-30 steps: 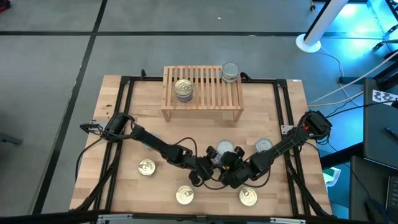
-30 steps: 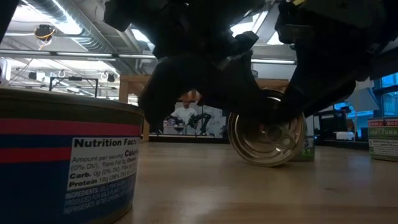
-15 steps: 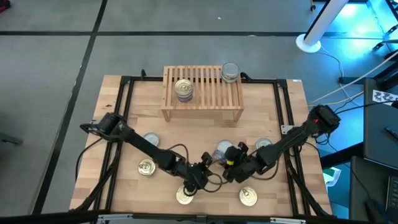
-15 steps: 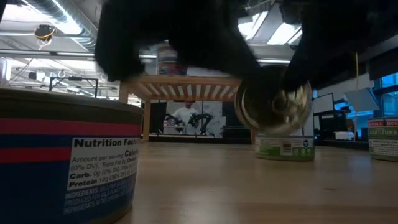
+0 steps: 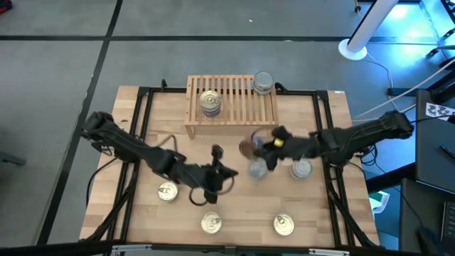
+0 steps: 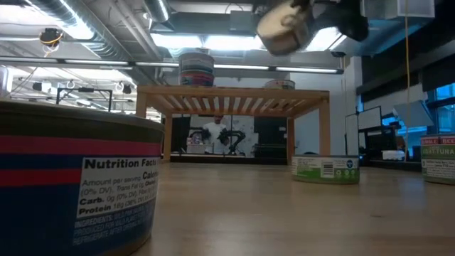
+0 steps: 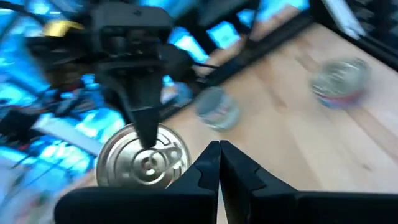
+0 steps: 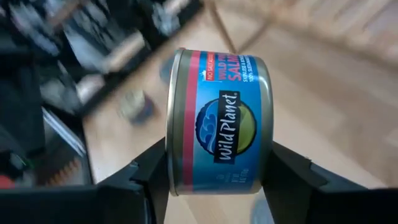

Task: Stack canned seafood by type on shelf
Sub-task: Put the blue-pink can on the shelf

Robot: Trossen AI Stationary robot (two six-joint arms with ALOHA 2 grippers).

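Note:
My right gripper (image 5: 253,148) is shut on a blue-labelled tin of canned seafood (image 8: 217,121), high above the table in front of the shelf (image 5: 231,107). The shelf, a low slatted wooden stand, bears a gold-lidded stack (image 5: 210,102) and a silver-lidded tin (image 5: 263,83). My left gripper (image 7: 218,155) is shut on nothing, raised over the table's middle (image 5: 229,171), pointing at the held tin (image 7: 146,165). Loose tins stand on the table: silver ones (image 5: 257,169) (image 5: 301,168) and gold ones (image 5: 168,191) (image 5: 211,224) (image 5: 284,225). My right gripper pinches the tin between its two fingers (image 8: 152,171), one on the silver lid (image 7: 149,146) and one on the opposite flat end. The tin is turned on its side, label band (image 8: 233,124) facing the wrist camera. It hangs clear of the table (image 6: 284,28).
The low view shows a big blue-and-red tin (image 6: 71,178) right at the camera, a green-labelled tin (image 6: 325,169) and another (image 6: 437,160) at the right. A black frame (image 5: 146,114) edges the tabletop. Bare wood lies between the shelf and the loose tins.
My right gripper has lifted the tin, which stood on its edge on the table, well clear and carried it up and toward the shelf. My left gripper, shut throughout, has drawn away from the tin, rising and moving toward the table's left.

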